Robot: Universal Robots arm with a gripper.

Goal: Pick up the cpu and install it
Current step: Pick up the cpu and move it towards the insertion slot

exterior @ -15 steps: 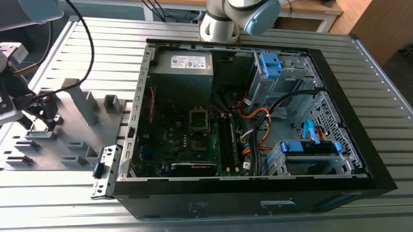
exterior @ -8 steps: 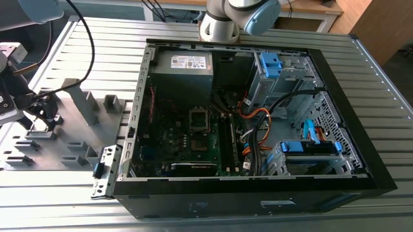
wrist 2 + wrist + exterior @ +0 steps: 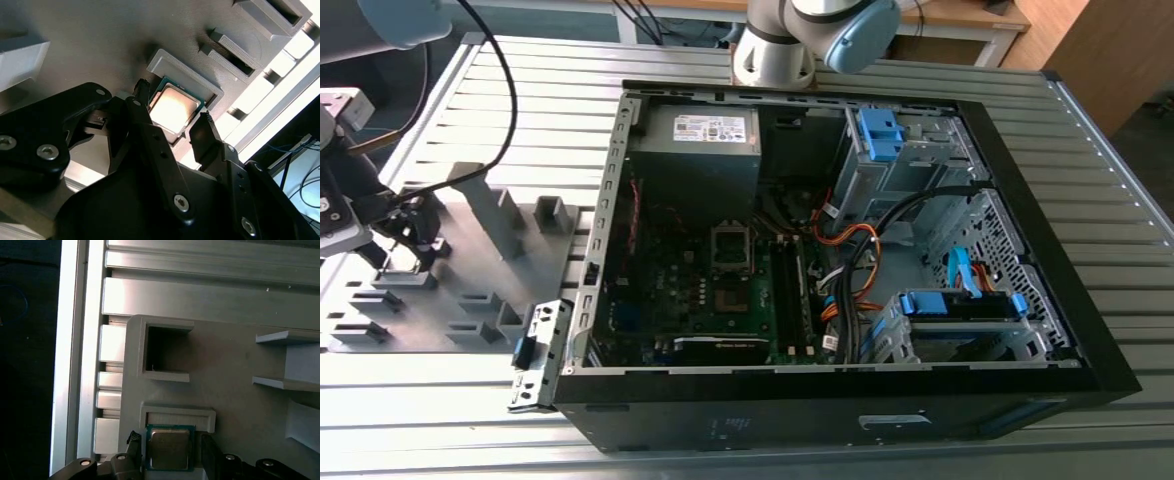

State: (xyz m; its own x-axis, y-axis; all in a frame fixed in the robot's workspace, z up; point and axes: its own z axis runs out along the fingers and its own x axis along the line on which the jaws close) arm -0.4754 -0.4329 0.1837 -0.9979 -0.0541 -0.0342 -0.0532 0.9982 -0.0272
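We see the cpu (image 3: 169, 449) with a smooth, satin silver metal top on a green board. The fixture tray (image 3: 235, 375) is matt grey plastic. The gripper (image 3: 172, 104) is matt black with bright metal screws. The table (image 3: 440, 420) is ribbed bare aluminium.

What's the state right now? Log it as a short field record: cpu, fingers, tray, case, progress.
cpu: lying flat, metal top up, in a pocket of the fixture tray
fingers: open, one on each side of the cpu, with a gap showing in the first wrist view
computer case: side open, to the exterior view's right of the fixture tray
progress: cpu not lifted, not yet installed
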